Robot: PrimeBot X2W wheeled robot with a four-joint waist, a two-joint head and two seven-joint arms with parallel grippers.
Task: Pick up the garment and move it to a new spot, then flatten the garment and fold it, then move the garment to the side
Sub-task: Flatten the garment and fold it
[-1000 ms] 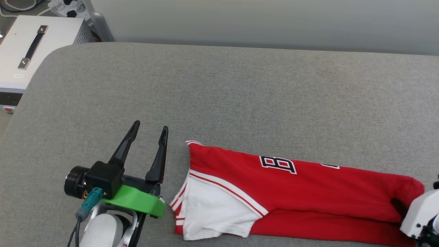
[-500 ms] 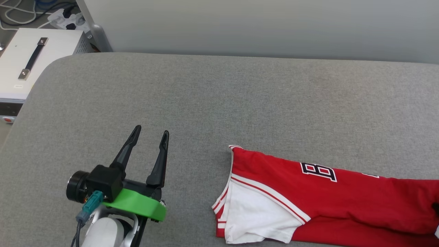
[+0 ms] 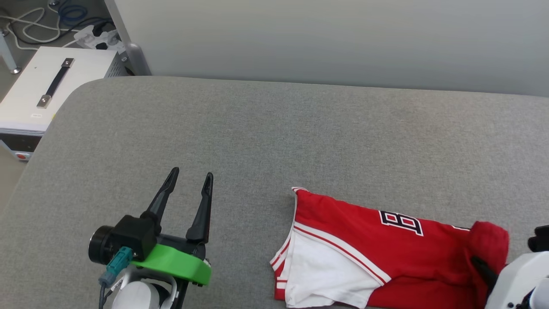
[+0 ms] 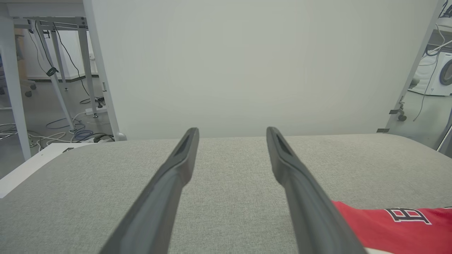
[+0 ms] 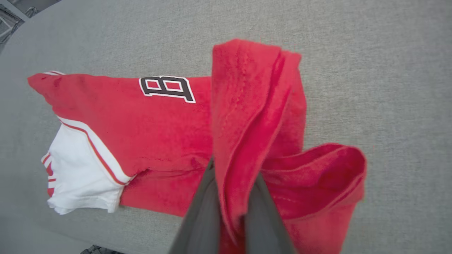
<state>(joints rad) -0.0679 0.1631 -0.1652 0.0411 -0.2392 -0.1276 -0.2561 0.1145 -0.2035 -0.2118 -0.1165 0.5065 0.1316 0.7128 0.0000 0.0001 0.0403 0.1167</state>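
Right hand point(image 5: 235, 169) pinched tight on red end of garment point(image 3: 351, 231), end lifted, rest flat on table point(image 3: 257, 128) at 5 o'clock. Left hand point(image 3: 191, 172) at 7 o'clock, spread wide, empty. My guess: carry end slow toward 9 o'clock, match edges, then let go.

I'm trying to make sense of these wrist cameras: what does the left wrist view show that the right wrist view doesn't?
Left wrist view: the left hand, its two long dark fingers spread open with nothing between them, a pale wall panel beyond the table, and loose cables on the floor. Right wrist view: the right hand shut on a bunched fold of the red jersey T-shirt, plus its white short sleeve with striped trim. Both: that shirt's black, white-outlined letter and the grey fabric-covered table.
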